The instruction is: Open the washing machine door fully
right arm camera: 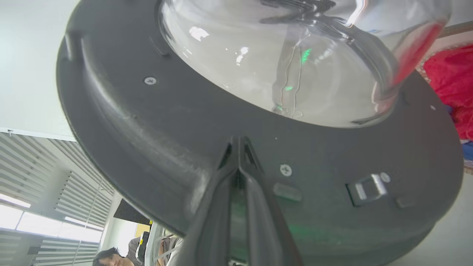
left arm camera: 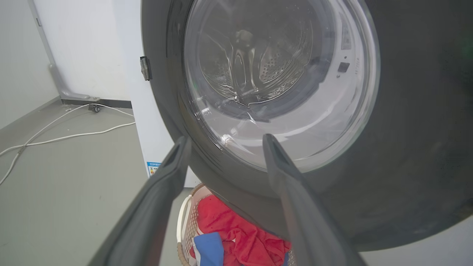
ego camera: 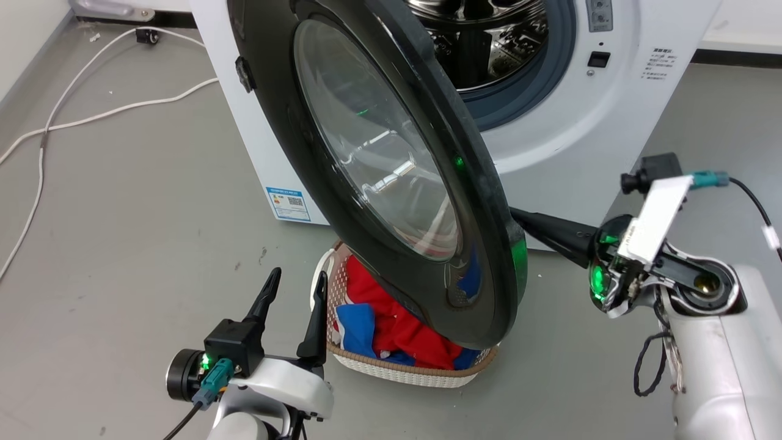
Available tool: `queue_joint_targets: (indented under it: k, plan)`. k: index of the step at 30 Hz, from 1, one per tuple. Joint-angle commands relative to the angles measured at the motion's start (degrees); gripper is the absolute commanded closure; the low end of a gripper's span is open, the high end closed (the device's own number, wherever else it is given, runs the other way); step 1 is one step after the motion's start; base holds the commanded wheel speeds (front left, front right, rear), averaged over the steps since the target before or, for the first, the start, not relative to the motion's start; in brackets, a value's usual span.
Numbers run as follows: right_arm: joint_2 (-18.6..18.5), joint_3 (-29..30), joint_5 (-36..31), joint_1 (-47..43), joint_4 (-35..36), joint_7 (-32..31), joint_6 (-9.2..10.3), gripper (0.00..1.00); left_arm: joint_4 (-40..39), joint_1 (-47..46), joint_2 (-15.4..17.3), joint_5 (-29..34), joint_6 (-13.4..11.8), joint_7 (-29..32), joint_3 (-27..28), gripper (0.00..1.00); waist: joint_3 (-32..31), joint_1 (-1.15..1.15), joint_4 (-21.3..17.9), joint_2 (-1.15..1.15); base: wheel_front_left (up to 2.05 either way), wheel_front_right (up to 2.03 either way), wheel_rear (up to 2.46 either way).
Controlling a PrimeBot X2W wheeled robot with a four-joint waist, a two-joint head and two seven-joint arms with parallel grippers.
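The washing machine door [ego camera: 391, 165], glossy black with a clear glass bowl, stands partly swung out from the white washing machine [ego camera: 562, 122], whose steel drum shows behind it. My right gripper [right arm camera: 239, 140] is shut, its fingertips pressed against the door's matte inner face [right arm camera: 155, 147] below the glass bowl [right arm camera: 295, 62]. In the head view the right gripper's dark fingers [ego camera: 550, 232] reach behind the door's lower rim. My left gripper [ego camera: 294, 287] is open and empty, in front of the door's outer face [left arm camera: 414, 129], low on the left.
A white laundry basket [ego camera: 403, 370] with red and blue clothes sits on the floor under the door's lower edge. White cables [ego camera: 91, 104] trail over the grey floor at the left. A person [right arm camera: 111, 258] shows at the bottom of the right wrist view.
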State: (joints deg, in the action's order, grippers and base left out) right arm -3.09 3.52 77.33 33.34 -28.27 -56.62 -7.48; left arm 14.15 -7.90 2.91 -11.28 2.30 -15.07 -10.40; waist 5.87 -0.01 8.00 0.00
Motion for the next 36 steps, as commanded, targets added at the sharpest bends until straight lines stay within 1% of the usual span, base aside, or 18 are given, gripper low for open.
queue_joint_targets:
  k: [1,6,12,15,18,23,24,25,26,27,33,36]
  plan:
    - [0.3,0.7,1.0,-1.5,1.0,1.4,-0.02,1.00,0.2,0.6,0.0,0.0,0.1,-0.1,0.2,0.00,-0.3,0.01,-0.2,0.00,0.00,0.00,0.00]
    - [0.2,4.1,1.9,-6.0,6.3,8.4,-0.02,1.00,0.5,0.9,0.0,0.0,0.2,-0.1,0.5,0.00,-1.3,0.01,-1.0,0.00,0.00,0.00,0.00]
    - [0.0,8.7,-0.8,-14.6,15.0,16.7,-0.02,1.00,0.9,1.9,0.0,-0.2,0.1,-0.1,1.0,0.00,-2.9,0.01,-2.3,0.00,0.00,0.00,0.00]
    - [-0.7,10.2,-5.0,-19.5,18.7,21.4,-0.02,1.00,1.1,2.5,0.0,-0.1,0.2,-0.1,1.6,0.00,-3.7,0.01,-3.0,0.00,0.00,0.00,0.00]
    - [-0.5,11.0,-9.5,-24.1,21.9,26.5,-0.02,1.00,1.4,3.0,0.1,0.3,0.2,-0.1,2.2,0.00,-4.4,0.01,-3.7,0.00,0.00,0.00,0.00]
    - [-0.3,9.9,-18.6,-31.7,26.1,34.8,-0.02,1.00,1.7,3.9,0.5,0.7,0.4,-0.1,3.2,0.00,-5.7,0.01,-4.6,0.00,0.00,0.00,0.00]
    - [-0.2,9.2,-19.8,-32.9,26.8,36.0,-0.02,0.83,1.8,4.1,0.6,0.8,0.5,-0.1,3.4,0.00,-5.8,0.01,-4.7,0.00,0.00,0.00,0.00]
    - [-0.1,8.7,-20.9,-34.1,27.3,37.2,-0.02,0.52,1.8,4.2,0.6,0.9,0.5,-0.1,3.6,0.00,-6.0,0.01,-4.9,0.00,0.00,0.00,0.00]
    - [-0.1,8.1,-22.5,-35.2,27.9,38.5,-0.02,0.04,1.8,4.3,0.7,1.0,0.5,-0.1,3.7,0.00,-6.2,0.01,-5.0,0.00,0.00,0.00,0.00]
    - [-0.1,7.3,-24.5,-36.4,28.5,39.9,-0.02,0.00,1.8,4.5,0.7,1.0,0.5,-0.1,3.8,0.00,-6.3,0.01,-5.1,0.00,0.00,0.00,0.00]
    - [0.0,4.6,-34.4,-40.3,31.4,47.3,-0.02,0.00,2.0,5.4,0.8,1.4,0.7,-0.1,4.6,0.00,-7.2,0.01,-5.9,0.00,0.00,0.00,0.00]
    - [-1.6,3.7,-42.3,-41.1,33.5,50.7,-0.02,0.00,2.1,5.7,0.9,1.5,0.9,-0.1,4.9,0.00,-7.5,0.01,-6.3,0.00,0.00,0.00,0.00]
